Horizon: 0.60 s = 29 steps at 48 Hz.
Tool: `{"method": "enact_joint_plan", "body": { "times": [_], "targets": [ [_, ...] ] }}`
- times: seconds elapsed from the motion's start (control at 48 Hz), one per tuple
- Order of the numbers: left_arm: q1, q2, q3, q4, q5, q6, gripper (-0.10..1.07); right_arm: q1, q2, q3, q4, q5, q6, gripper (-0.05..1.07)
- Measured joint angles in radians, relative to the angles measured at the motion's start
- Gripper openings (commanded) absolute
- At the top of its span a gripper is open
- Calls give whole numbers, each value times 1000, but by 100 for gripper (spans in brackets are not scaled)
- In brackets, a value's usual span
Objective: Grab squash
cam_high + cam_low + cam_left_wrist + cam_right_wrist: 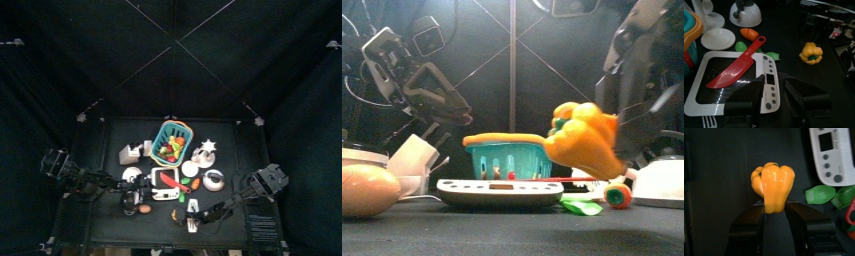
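Observation:
The squash (773,183) is a stubby yellow-orange toy vegetable with rounded lobes. My right gripper (774,210) is shut on its lower end, one jaw on each side. In the front view the squash (583,135) hangs tilted a little above the table, in front of the right arm. The left wrist view shows the squash (811,52) beyond the scale's far corner. My left gripper (771,102) hovers open over the near edge of the white scale (724,85), holding nothing.
A red toy knife (737,67) lies on the scale. Green leaf pieces (821,193) lie beside the squash. The teal basket (509,160) stands behind the scale. A white bowl (717,37), an orange piece (749,33) and a white kettle (745,14) crowd the middle. A brown egg (369,190) lies front left.

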<state>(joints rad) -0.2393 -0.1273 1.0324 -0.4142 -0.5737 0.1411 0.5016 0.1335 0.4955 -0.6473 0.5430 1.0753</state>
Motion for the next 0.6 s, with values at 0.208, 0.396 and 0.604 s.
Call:
{"method": "enact_joint_plan", "body": {
  "times": [0.208,0.396,0.604],
  "targets": [
    [0,2,-2,-8,-2,0,72,-41,0,-5,17,-3,0,65],
    [-2,2,0,-8,0,2,72,-54,0,-15,18,-5,0,65],
    [0,2,-2,-6,2,2,72,-66,0,-17,20,-5,0,65]
  ]
}}
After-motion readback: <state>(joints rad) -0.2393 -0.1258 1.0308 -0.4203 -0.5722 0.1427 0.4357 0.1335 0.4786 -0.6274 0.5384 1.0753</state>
